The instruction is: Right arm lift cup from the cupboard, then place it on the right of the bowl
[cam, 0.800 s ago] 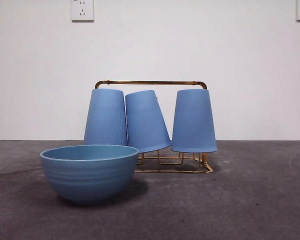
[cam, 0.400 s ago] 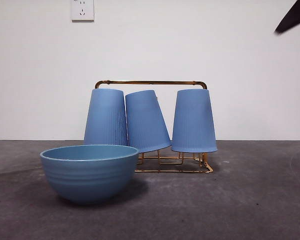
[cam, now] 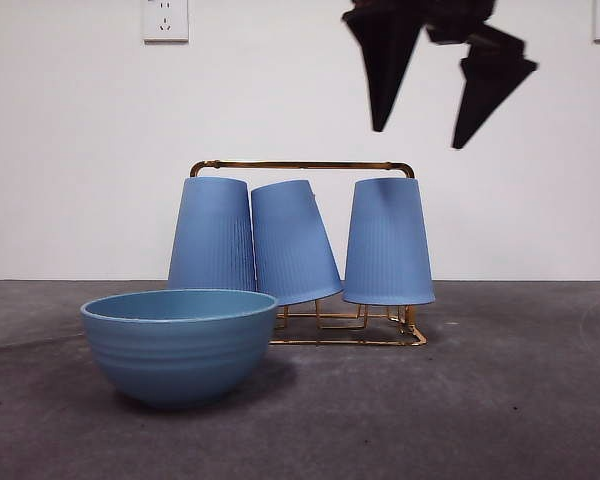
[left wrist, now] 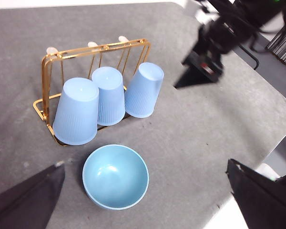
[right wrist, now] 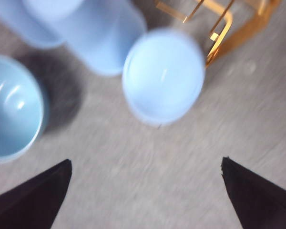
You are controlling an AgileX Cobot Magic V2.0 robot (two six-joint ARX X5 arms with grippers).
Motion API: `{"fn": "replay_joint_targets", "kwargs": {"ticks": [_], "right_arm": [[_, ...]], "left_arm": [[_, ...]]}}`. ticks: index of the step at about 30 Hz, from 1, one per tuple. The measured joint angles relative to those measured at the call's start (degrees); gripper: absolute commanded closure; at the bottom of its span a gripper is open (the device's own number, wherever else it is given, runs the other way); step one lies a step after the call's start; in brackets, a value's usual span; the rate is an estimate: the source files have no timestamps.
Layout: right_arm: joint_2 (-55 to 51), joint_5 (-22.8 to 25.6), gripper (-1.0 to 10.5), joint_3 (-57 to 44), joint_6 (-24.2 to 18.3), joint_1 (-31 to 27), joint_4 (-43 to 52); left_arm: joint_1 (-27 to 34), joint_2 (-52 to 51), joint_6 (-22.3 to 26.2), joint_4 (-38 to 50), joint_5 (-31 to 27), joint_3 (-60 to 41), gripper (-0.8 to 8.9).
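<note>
1. Cups (cam: pixel 388 242): light-blue, matt, plastic-looking, fine vert. ribs on sides.
2. Wire rack (cam: pixel 302 166): thin gold metal, shiny.
3. Bowl (cam: pixel 178 345): blue-teal, faint horiz. ridges outside; inside smooth, glossy w/ highlights.
4. Counter (cam: pixel 500 400): dark grey, matt, slightly rough.
5. Right gripper (cam: pixel 440 110): jaws black, matt.

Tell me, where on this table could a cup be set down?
Bare grey table lies right of the bowl, in front of the gold rack. Crowded: behind the bowl, three cups fill the rack.
</note>
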Motion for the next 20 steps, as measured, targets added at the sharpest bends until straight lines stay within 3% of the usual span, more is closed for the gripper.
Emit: {"fn": "replay_joint_targets", "kwargs": {"ticks": [5, 12, 20], "right_arm": [[8.68, 0.04, 4.4, 10.10, 0.28, 0.04, -4.63], [15.37, 1.53, 4.4, 12.09, 0.63, 0.04, -4.33], [16.61, 1.73, 7.0, 12.09, 1.51, -0.02, -3.02]], "left_arm": [[0.00, 1.75, -0.02, -0.02, 0.00, 0.00, 2.50], [0.00, 2.29, 0.00, -0.07, 0.00, 0.00, 2.50], [-0.37, 2.29, -0.02, -0.04, 0.00, 0.00, 2.50]]}}
